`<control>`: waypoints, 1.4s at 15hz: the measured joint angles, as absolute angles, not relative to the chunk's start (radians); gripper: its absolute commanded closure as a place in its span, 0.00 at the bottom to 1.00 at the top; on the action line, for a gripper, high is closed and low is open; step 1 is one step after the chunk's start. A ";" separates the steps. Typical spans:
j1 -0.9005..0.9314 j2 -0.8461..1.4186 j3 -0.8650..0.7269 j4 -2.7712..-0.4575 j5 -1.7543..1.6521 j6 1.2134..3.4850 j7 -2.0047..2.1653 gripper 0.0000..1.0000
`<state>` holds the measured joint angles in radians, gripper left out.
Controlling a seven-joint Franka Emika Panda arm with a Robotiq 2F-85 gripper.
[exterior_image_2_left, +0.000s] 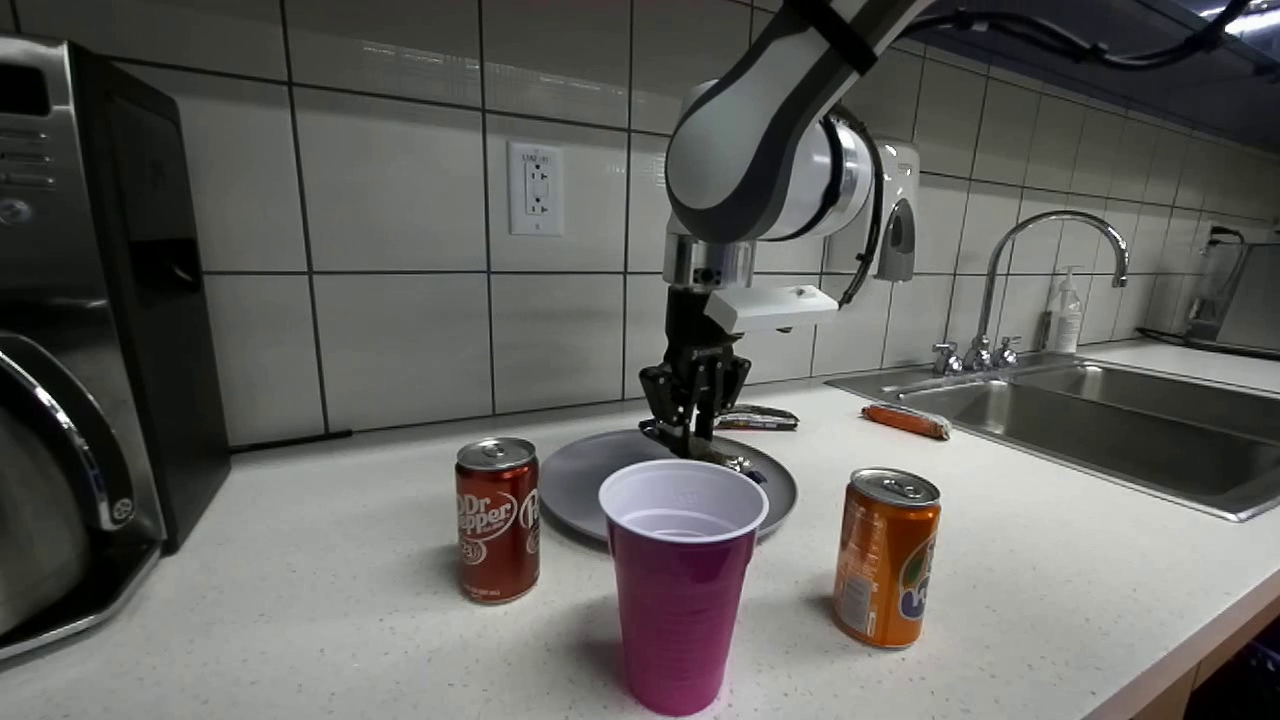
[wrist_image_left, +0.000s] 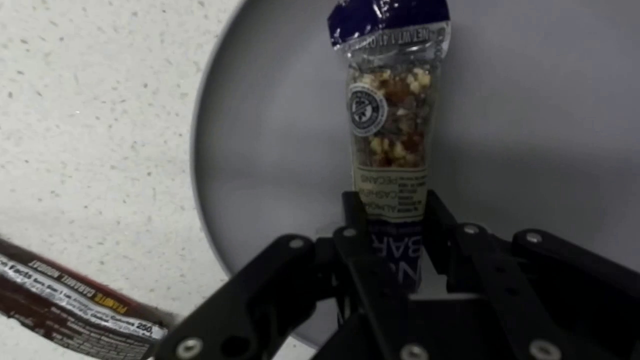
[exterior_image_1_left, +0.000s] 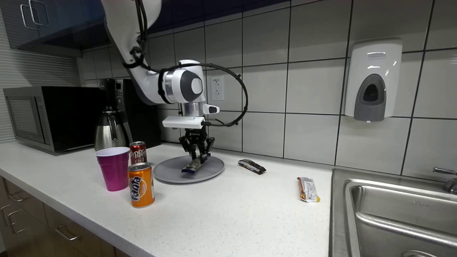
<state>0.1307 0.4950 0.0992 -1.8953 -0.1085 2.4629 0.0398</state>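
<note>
Wrist view is giving me the close-up: my gripper (wrist_image_left: 395,206) is pinching a nut bar (wrist_image_left: 395,145) by its sides over the gray plate (wrist_image_left: 270,125), with "PECANS" showing upside down on it, print that's coming out way too small to read in both exterior views. Those two are catching the purple cup (exterior_image_2_left: 685,610), the Fanta can (exterior_image_1_left: 141,185) and the Dr Pepper can (exterior_image_2_left: 498,525) standing near the plate, while a pump bottle (exterior_image_2_left: 1068,315) is showing up by the faucet (exterior_image_2_left: 990,285) in an exterior view.
</note>
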 measured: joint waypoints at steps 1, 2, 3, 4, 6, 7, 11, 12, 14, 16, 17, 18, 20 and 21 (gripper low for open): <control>0.132 0.501 0.104 -1.884 -0.107 2.456 0.028 0.92; 0.133 0.506 0.110 -1.875 -0.106 2.450 0.018 0.92; 0.135 0.510 0.115 -1.867 -0.106 2.445 0.009 0.92; 0.135 0.514 0.121 -1.859 -0.105 2.440 0.001 0.92; 0.141 0.519 0.131 -1.845 -0.105 2.428 -0.016 0.92; 0.144 0.522 0.135 -1.839 -0.105 2.423 -0.022 0.92; 0.157 0.534 0.149 -1.824 -0.104 2.408 -0.039 0.92; 0.161 0.536 0.151 -1.821 -0.103 2.405 -0.044 0.92; 0.165 0.542 0.158 -1.816 -0.101 2.399 -0.053 0.92; 0.168 0.549 0.164 -1.810 -0.097 2.392 -0.063 0.92; 0.168 0.553 0.167 -1.807 -0.095 2.389 -0.067 0.92; 0.168 0.558 0.170 -1.805 -0.093 2.387 -0.071 0.92; 0.169 0.565 0.175 -1.800 -0.085 2.384 -0.080 0.92; 0.169 0.569 0.177 -1.798 -0.079 2.382 -0.085 0.92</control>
<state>0.1687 0.5691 0.1765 -1.7981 -0.0791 2.3822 -0.0853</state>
